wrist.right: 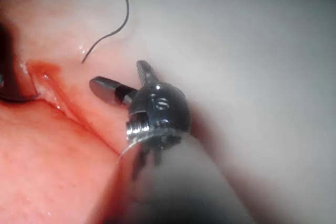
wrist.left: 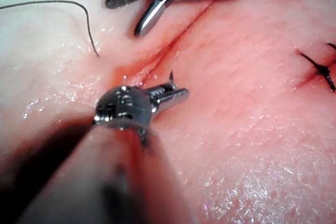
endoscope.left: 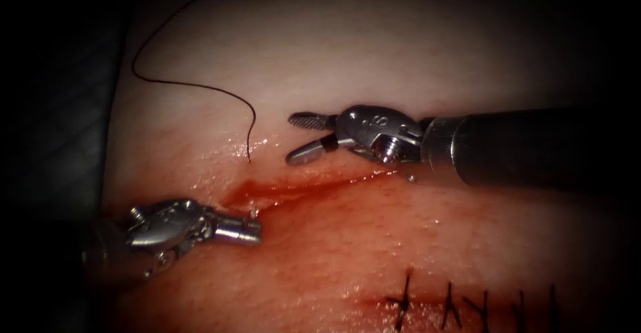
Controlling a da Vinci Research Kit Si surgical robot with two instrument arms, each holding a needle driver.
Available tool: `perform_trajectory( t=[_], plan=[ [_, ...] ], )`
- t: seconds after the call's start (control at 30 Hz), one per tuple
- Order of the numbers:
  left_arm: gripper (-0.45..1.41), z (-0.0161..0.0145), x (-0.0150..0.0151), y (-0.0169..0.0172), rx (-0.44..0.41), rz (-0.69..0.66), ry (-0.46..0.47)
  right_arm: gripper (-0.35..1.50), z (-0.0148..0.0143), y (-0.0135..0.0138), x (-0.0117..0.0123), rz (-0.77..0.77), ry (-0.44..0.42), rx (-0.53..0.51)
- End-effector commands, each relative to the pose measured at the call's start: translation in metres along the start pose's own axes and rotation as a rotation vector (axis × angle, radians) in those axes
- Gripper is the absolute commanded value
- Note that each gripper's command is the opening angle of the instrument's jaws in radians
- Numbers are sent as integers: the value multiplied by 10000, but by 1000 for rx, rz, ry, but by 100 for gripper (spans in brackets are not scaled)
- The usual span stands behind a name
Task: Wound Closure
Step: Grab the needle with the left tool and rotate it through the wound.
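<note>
The cut [endoscope.left: 314,185] runs across the tissue [endoscope.left: 374,53], wet with red fluid. My left tool [endoscope.left: 254,231] lies at the cut's left end, just below it, jaws shut on the curved needle [wrist.left: 170,78]. A short dark piece of the needle sticks up from the jaws, and its arc [wrist.right: 23,97] lies by the end of the cut. Whether it is in the tissue I cannot tell. My right tool [endoscope.left: 297,138] hovers above the cut's middle, open and holding nothing. Dark thread [endoscope.left: 200,86] winds over the pale tissue above the cut and ends near it, left of the right tool.
Several dark finished stitches [endoscope.left: 451,303] close a second cut at the lower right. The right tool's thick shaft [endoscope.left: 534,146] spans the right side just above the cut. The tissue's left edge [endoscope.left: 117,106] borders dark bench.
</note>
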Motion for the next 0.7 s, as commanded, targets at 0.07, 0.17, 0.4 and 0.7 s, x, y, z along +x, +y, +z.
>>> perform_trajectory(
  t=[0.07, 0.17, 0.4, 0.7],
  plan=[
    [-45, 6, 1, -2, -23, -17, 3, 109, 11, 0, -6, -8, -9, 10],
    [-45, 5, 5, 7, -55, -28, 11, 109, 13, 0, -12, -14, -12, 7],
    [-45, 3, 15, 42, -190, -112, 15, 108, 15, 6, -18, -21, -15, 6],
    [-45, -6, 37, 66, -209, 173, 69, 106, 16, 9, -22, -2, -15, 4]
  ],
)
